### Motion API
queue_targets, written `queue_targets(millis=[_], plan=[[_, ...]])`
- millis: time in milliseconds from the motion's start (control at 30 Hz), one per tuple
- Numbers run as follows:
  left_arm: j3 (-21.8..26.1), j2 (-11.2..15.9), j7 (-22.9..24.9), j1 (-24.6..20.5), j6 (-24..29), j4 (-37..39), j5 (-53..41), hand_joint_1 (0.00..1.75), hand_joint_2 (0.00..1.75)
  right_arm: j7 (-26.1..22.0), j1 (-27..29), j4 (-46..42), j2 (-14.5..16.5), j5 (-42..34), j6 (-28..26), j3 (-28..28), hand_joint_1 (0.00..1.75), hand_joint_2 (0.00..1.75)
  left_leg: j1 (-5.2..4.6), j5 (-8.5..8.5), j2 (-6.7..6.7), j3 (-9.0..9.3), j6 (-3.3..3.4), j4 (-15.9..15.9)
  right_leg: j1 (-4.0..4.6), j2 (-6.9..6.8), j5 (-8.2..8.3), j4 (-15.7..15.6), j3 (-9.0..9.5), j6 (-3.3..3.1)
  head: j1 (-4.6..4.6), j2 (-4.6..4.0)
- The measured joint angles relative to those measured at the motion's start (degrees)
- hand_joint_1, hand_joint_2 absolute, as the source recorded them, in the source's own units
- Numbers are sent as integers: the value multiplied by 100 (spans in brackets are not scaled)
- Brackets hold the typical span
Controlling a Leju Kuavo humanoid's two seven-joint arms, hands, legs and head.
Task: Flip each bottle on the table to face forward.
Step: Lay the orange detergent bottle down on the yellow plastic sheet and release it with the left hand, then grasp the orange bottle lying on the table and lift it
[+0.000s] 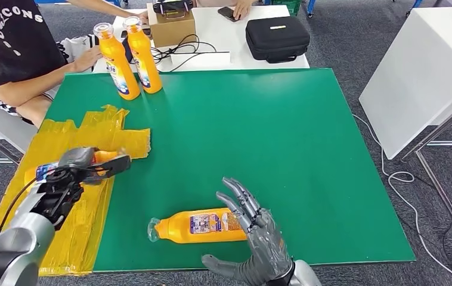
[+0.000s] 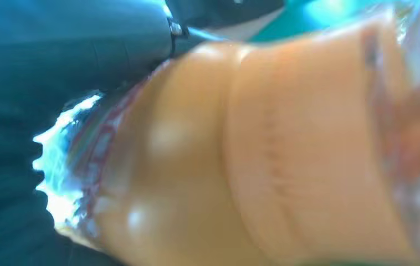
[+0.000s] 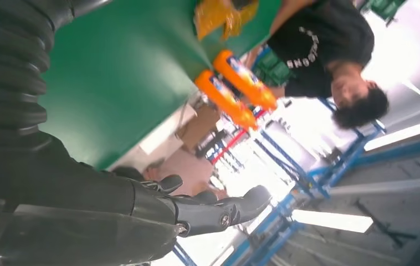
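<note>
Two orange bottles [image 1: 117, 62] [image 1: 144, 55] stand upright at the back left of the green mat [image 1: 283, 131]; a person's hand [image 1: 85, 59] rests behind the left one. They also appear in the right wrist view [image 3: 235, 83]. A third orange bottle [image 1: 203, 226] lies on its side near the front edge, cap to the left. My right hand [image 1: 253, 238] hovers at its base end with fingers [image 3: 219, 210] spread, holding nothing. My left hand [image 1: 74, 170] grips a fourth orange bottle [image 1: 101, 157] over the yellow patch; it looms blurred in the left wrist view [image 2: 252, 155].
Crumpled yellow tape [image 1: 86, 134] covers the mat's left side. Behind the mat a white table holds a black case [image 1: 277, 37], a cardboard box [image 1: 173, 25] and cables. A person [image 1: 15, 47] sits at the back left. A white table [image 1: 420, 71] stands to the right.
</note>
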Motion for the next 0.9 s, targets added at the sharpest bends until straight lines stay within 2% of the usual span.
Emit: queue_targets(millis=[133, 267, 400, 533, 733, 900], plan=[[137, 53, 118, 232, -136, -272, -81, 0, 175, 1, -55, 135, -25, -57, -14, -30, 0, 175, 0, -2, -10, 24, -4, -3, 0, -10, -2, -1, 24, -4, 2, 0], [136, -117, 273, 101, -510, -335, -285, 0, 175, 235, -115, 168, -38, -50, -67, -86, 0, 175, 0, 11, -11, 36, -6, -2, 0, -14, 3, -1, 36, -5, 4, 0], [77, -273, 231, -37, -597, -237, -357, 0, 175, 367, -148, 168, -39, -11, -121, -92, 0, 175, -1, 20, -16, 36, -5, 0, -1, -22, 10, 1, 41, -8, 4, 0], [53, -350, -39, -86, -600, -165, -342, 0, 0, 387, -151, 169, -54, -3, -188, -92, 0, 175, -2, 20, -20, 36, -5, 1, -2, -24, 14, 1, 40, -14, 2, 0], [55, -502, -683, -20, -378, -148, 99, 0, 0, 437, -143, 172, -137, -4, -366, -92, 0, 175, -1, 25, -42, 28, -2, 1, -1, -52, 12, 0, 36, -16, 3, 0], [47, -675, -1521, 292, 15, -581, 1248, 0, 0, 545, -69, 183, -184, 50, -613, -36, 0, 175, -4, 26, -26, 18, 0, 1, -2, -37, 16, 1, 30, -14, 5, 0]])
